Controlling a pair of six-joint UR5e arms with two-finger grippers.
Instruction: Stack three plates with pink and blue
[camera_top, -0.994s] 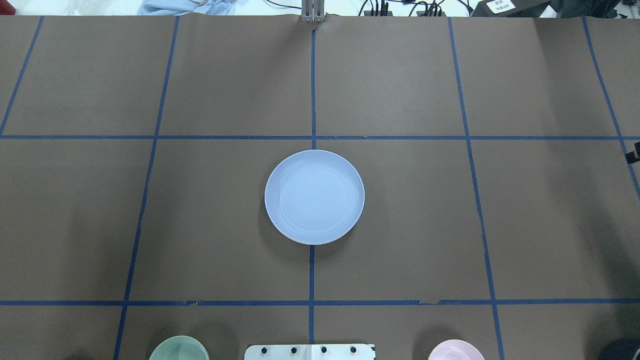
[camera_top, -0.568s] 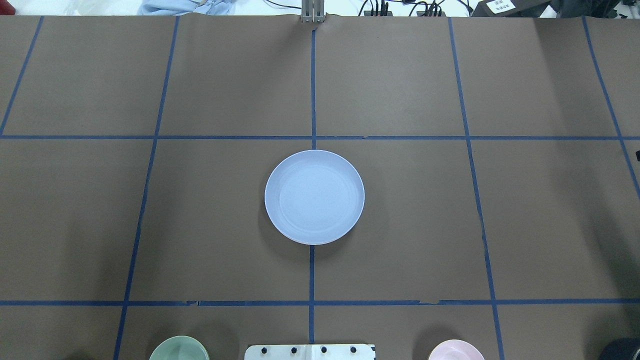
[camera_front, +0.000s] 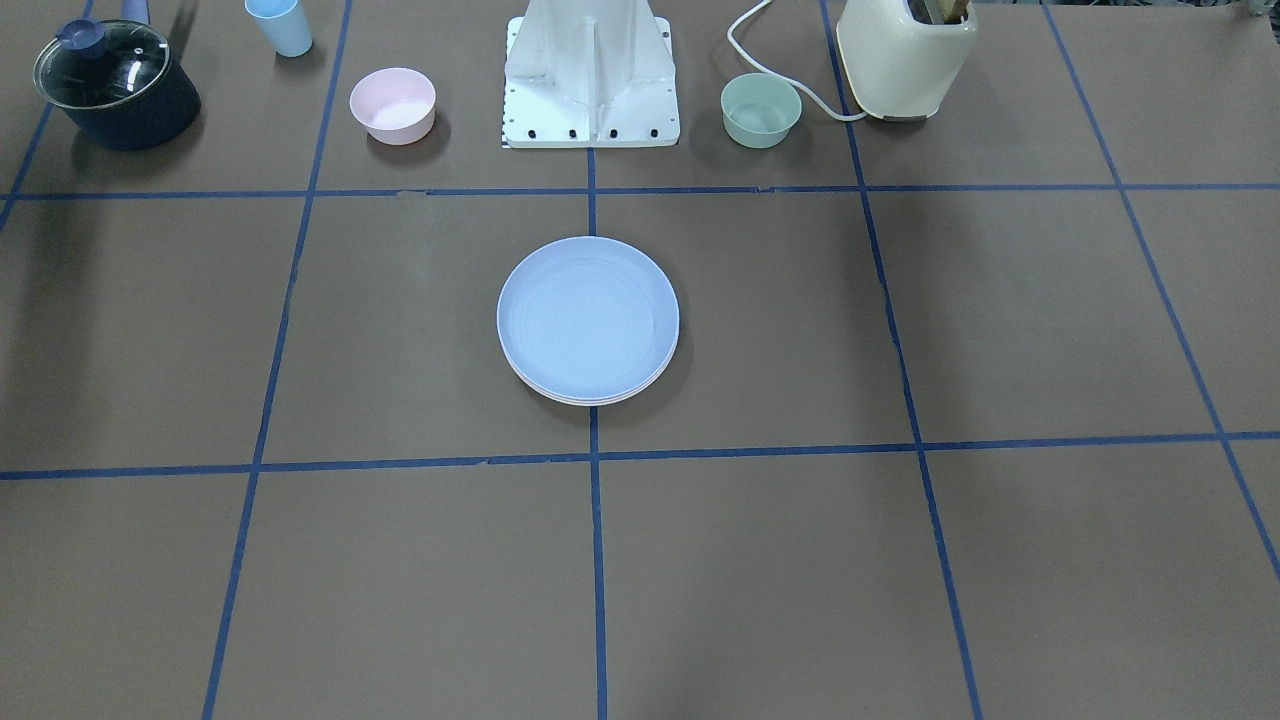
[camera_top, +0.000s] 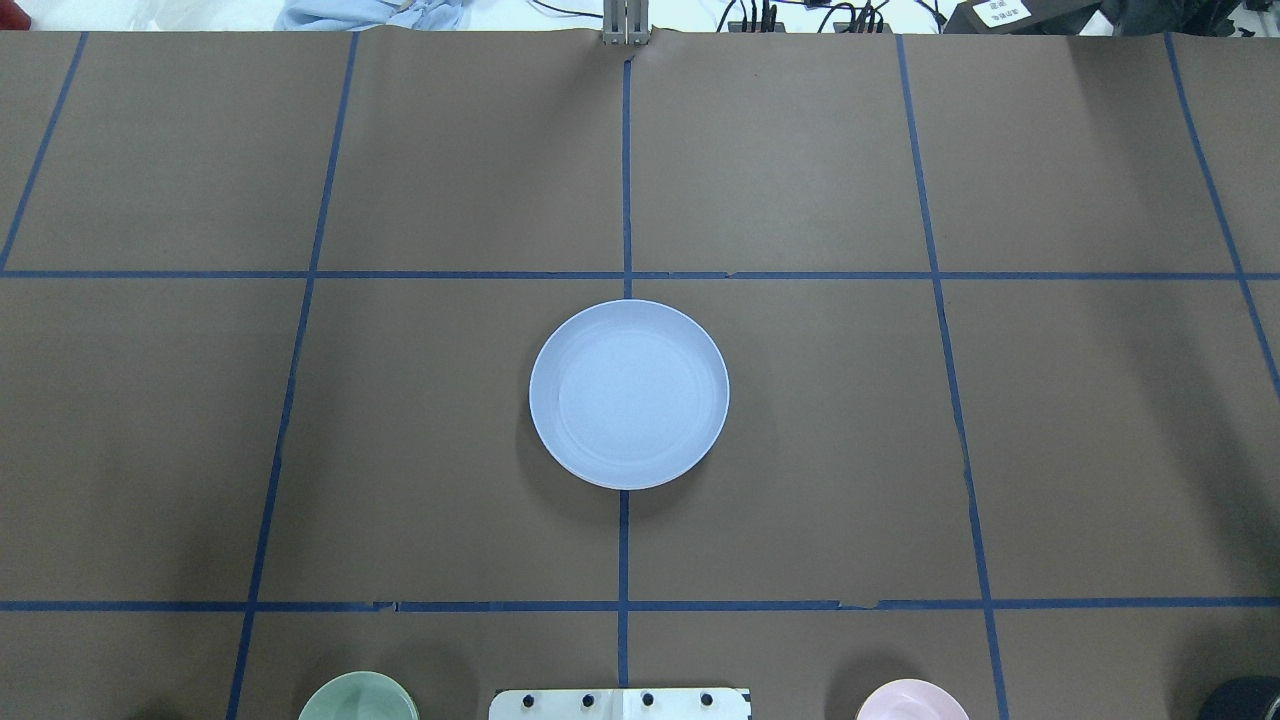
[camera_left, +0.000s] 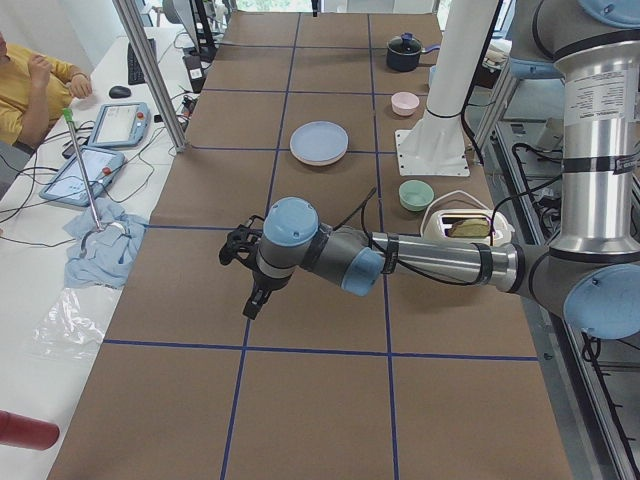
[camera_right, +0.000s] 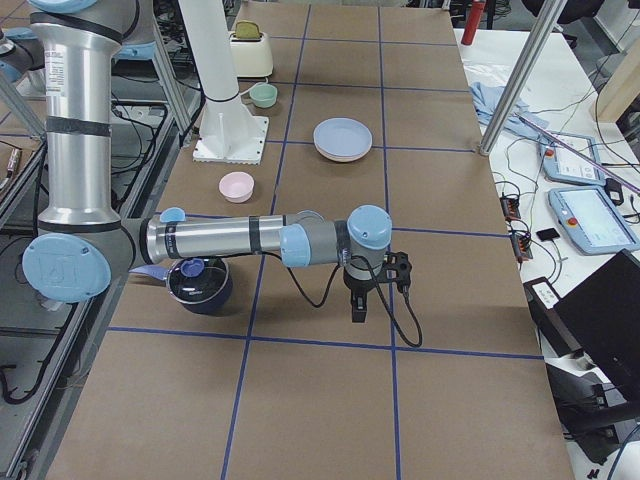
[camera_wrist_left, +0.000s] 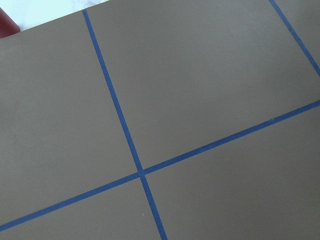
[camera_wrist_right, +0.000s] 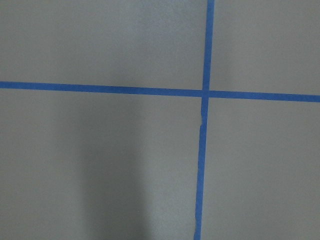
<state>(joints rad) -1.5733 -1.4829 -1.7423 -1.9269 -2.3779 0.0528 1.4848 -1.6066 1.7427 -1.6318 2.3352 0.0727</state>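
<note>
The light blue plate (camera_top: 628, 394) lies on top of a stack in the middle of the table, on the centre tape line. In the front-facing view, pale rims of lower plates (camera_front: 590, 399) show under the blue plate (camera_front: 588, 318); which is pink and which is cream I cannot tell. The stack also shows in the side views (camera_left: 319, 141) (camera_right: 342, 137). My left gripper (camera_left: 255, 300) and right gripper (camera_right: 357, 310) hang over bare table far from the stack, near opposite table ends. They show only in the side views, and both are open.
Near the robot base (camera_front: 592, 70) stand a small pink bowl (camera_front: 392, 104) and a small green bowl (camera_front: 761, 110). A lidded dark pot (camera_front: 115, 85), a blue cup (camera_front: 280, 25) and a cream toaster (camera_front: 905, 55) stand along that same edge.
A dark part of the right arm at the right edge of the overhead view has slid out of that view. The plate stack has not moved.
</note>
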